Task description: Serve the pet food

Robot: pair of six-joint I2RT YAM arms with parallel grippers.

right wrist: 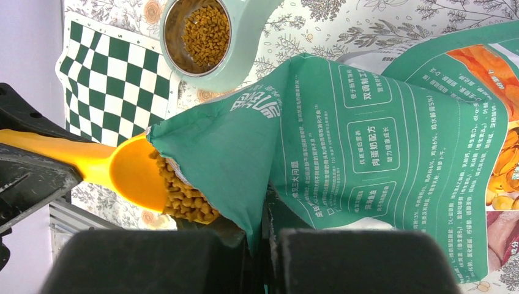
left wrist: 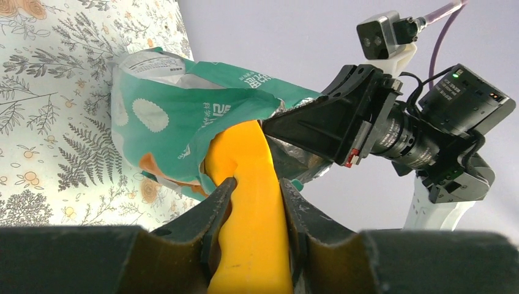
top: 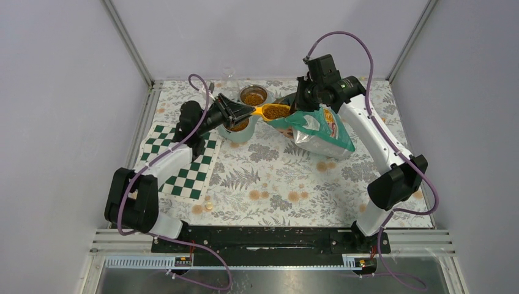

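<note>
My left gripper is shut on the handle of an orange scoop. The scoop's bowl sits at the mouth of the teal-and-white pouch and is heaped with pet food. The pouch leans back to the right on the table. My right gripper is shut on the pouch's upper edge, lifting its mouth. More kibble lies in a steel bowl set in a pale green feeder.
A green-and-white chequered mat lies at the left under my left arm. A floral cloth covers the table. The feeder's second bowl sits partly hidden below my left gripper. Walls close in behind and at both sides.
</note>
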